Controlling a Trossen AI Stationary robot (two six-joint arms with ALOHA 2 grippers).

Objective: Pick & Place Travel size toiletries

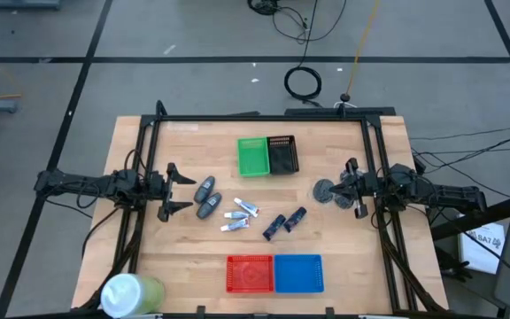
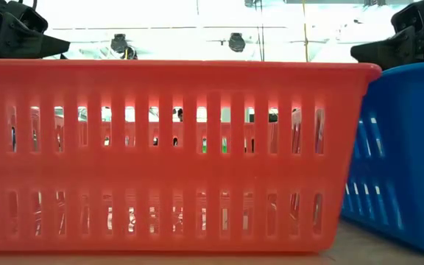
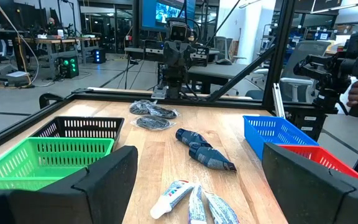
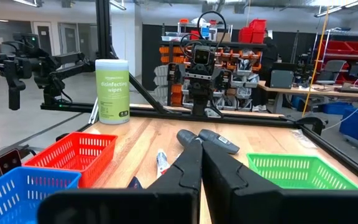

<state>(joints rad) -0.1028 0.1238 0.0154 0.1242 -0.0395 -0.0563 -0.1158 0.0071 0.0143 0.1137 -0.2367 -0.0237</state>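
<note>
A: Stock on the tabletop, centre group?

B: Two grey ovals, side by side, at 9 o'clock of the group. Three white tubes, bunched, just at 3 o'clock of the ovals. Two navy tubes, next along at 3 o'clock, lying at a slant. Grey round pieces, apart at the 3 o'clock end, just beside the right end effector.

A: Trays?

B: Green tray and black tray at 12 o'clock of the group. Red tray and blue tray at 6 o'clock. None seems to hold an item yet.

A: End effectors?

B: Left end effector: fingers spread wide, empty, just at 9 o'clock of the ovals. Right: fingers pressed together, nothing between them, as its wrist view shows.

A: Handling notes?

B: All items look light. White tubes: soft, likely to squash and slide; take across the flat body near the middle, not at the cap. Navy tubes: glossy wrap, crinkled in the left wrist view, probably slippery; grip mid-length across the narrow side. Ovals: firmer, rounded, apt to roll out of a pinch; close across the short axis. Bunched tubes may drag neighbours, so take the outermost first.

A: Other?

B: Wipes canister at the 7 o'clock corner. Not stock.
</note>
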